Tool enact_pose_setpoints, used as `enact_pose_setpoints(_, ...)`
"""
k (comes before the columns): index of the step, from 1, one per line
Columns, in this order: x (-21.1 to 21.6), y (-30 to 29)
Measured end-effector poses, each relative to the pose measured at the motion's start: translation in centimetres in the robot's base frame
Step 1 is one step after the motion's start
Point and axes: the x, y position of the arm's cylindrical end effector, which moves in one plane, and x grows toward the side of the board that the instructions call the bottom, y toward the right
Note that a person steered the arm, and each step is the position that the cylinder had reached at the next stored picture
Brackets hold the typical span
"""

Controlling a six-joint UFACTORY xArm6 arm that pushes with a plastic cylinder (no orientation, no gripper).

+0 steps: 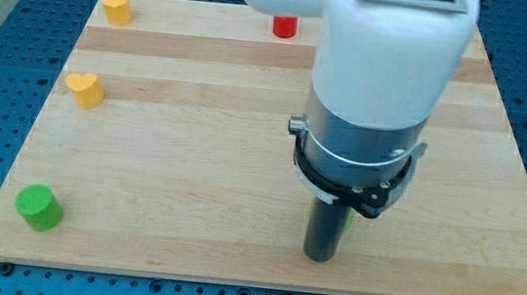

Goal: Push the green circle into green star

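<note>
Camera view: the arm's tip (pixel 319 256) rests near the board's near edge, right of centre, with a sliver of green beside the rod, probably the green star (pixel 345 227), mostly hidden. The green circle (pixel 38 207) sits far off at the near left corner, well apart from the tip. There is no claw to report, only the rod.

The push seems not yet begun. The next move likely calls for the tip to travel left, get beyond the circle, then drive it rightward.

Two yellow blocks (pixel 84 89) and a red block (pixel 284 27) lie far. The black-and-white marking on the arm is unreadable.
</note>
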Motion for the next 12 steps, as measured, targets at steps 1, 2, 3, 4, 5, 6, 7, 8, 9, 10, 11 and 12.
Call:
enact_pose_setpoints(1,0.0,-2.9)
enact_pose_setpoints(2,-3.3,-10.5)
enact_pose_setpoints(3,-6.8,-18.8)
enact_pose_setpoints(4,-8.6,-29.9)
enact_pose_setpoints(5,-8.7,-35.2)
enact_pose_setpoints(6,-8.5,-35.3)
enact_pose_setpoints(7,-6.4,-35.2)
enact_pose_setpoints(8,-3.4,-35.2)
enact_pose_setpoints(9,-0.9,-35.2)
enact_pose_setpoints(10,0.1,-32.6)
enact_pose_setpoints(11,0.1,-28.1)
enact_pose_setpoints(12,-0.3,-24.6)
